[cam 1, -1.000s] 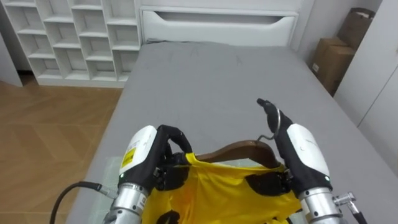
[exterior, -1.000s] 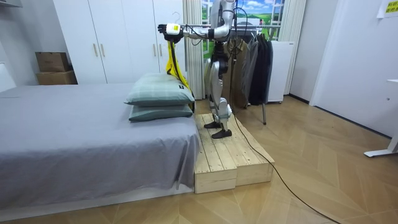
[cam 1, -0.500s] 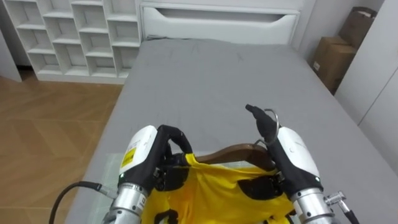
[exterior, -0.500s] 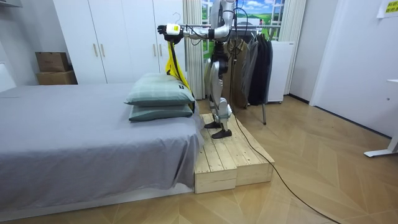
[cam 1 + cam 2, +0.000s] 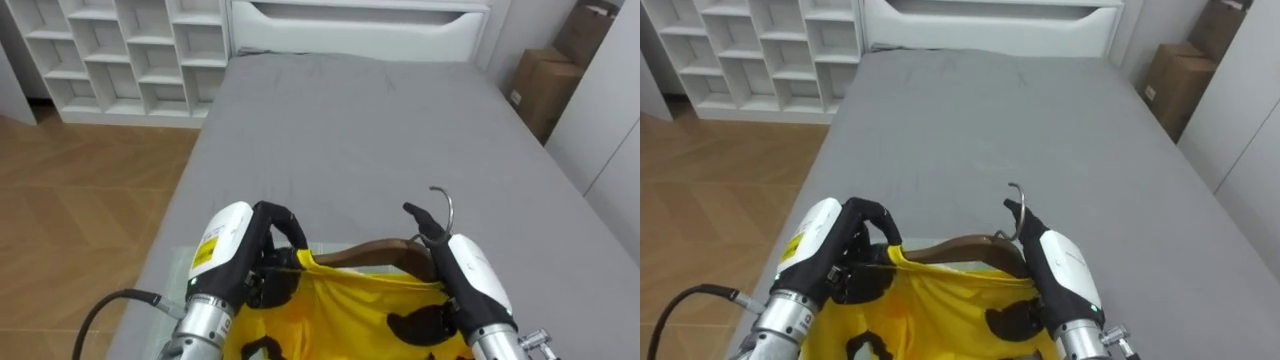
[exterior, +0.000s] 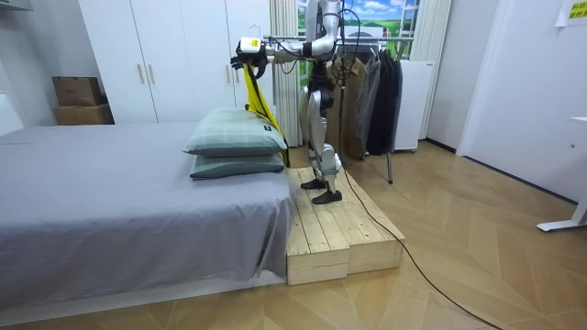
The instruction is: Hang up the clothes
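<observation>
A yellow garment [image 5: 345,310] with black spots hangs on a brown wooden hanger [image 5: 375,250] held out over the grey bed. My left hand [image 5: 240,255] is curled round the hanger's left end and the cloth there. My right hand [image 5: 465,285] is open at the right shoulder of the hanger, one finger reaching up beside the metal hook [image 5: 443,205], which stands upright. In the right eye view the hanger [image 5: 960,247] spans from the left hand [image 5: 825,250] to the right hand [image 5: 1060,275]. In the room view the garment [image 6: 255,96] dangles from my outstretched arms.
I stand on a wooden platform [image 6: 339,225] beside the bed [image 6: 110,202], near two stacked pillows [image 6: 234,142]. Behind me is a rack of dark clothes [image 6: 376,87]. White cubby shelves [image 5: 110,60] and cardboard boxes [image 5: 560,60] flank the bed's far end.
My right hand has dropped lower with the hanger, and the hook now stands more upright. The left hand has kept its hold. The eye view has shifted a little.
</observation>
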{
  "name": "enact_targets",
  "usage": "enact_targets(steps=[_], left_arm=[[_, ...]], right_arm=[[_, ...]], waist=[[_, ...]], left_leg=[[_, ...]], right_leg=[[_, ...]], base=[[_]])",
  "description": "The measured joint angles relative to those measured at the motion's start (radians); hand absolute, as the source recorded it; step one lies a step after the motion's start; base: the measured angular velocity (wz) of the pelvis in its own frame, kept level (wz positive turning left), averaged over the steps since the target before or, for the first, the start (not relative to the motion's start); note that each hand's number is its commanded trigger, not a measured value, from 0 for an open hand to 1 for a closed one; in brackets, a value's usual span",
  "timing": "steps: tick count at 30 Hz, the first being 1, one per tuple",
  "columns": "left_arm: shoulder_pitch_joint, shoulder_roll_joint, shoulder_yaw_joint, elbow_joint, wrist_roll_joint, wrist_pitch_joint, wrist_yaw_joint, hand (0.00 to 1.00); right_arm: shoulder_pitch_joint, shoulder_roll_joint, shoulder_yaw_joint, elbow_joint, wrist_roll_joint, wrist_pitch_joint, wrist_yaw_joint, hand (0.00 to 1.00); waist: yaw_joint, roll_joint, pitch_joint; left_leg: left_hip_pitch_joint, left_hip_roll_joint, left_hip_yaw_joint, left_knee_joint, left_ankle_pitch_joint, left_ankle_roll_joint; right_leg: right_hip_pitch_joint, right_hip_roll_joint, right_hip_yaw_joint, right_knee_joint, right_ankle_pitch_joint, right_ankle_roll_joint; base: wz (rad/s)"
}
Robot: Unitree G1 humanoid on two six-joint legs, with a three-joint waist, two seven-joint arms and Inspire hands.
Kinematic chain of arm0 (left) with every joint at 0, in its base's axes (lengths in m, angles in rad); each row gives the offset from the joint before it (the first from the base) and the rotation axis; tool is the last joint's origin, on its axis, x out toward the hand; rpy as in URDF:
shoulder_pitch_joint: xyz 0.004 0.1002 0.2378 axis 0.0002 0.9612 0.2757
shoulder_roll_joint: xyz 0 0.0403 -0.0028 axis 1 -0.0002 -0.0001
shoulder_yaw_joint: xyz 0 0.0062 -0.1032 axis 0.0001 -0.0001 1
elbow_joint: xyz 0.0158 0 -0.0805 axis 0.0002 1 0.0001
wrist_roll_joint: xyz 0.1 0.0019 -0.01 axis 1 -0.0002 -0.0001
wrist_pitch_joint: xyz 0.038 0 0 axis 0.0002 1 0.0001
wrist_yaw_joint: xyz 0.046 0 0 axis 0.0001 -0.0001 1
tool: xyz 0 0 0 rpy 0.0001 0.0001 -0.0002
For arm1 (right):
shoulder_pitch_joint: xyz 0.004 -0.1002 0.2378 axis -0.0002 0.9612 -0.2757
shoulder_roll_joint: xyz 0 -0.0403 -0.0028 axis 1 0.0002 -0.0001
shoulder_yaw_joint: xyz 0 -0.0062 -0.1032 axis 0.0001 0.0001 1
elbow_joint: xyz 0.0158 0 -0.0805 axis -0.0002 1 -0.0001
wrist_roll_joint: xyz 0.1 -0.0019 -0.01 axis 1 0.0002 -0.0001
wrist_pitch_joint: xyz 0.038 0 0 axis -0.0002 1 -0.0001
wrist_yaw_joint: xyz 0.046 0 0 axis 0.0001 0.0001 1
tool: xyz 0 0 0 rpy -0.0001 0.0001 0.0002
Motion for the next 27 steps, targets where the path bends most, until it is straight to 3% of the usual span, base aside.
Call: enact_targets(steps=[1, 27], left_arm=[[0.0, 0.0, 0.0, 0.0, 0.003, 0.0, 0.0, 1.0], [0.0, -0.012, 0.002, -0.021, 0.077, 0.0, -0.006, 1.0]], right_arm=[[0.0, 0.0, 0.0, 0.008, 0.005, 0.0, -0.003, 1.0], [0.002, 0.002, -0.006, 0.052, 0.083, -0.014, 0.006, 1.0]], waist=[[0.0, 0.001, -0.0006], [-0.001, -0.002, -0.0022]], left_leg=[[0.0, 0.0, 0.0, -0.001, 0.0, 0.0], [0.006, 0.0, 0.0, 0.001, 0.0, 0.0]], right_leg=[[0.0, 0.0, 0.0, 0.0, 0.0, 0.0], [0.014, -0.002, -0.027, -0.001, 0.0, 0.0]], base=[[0.0], [0.0]])
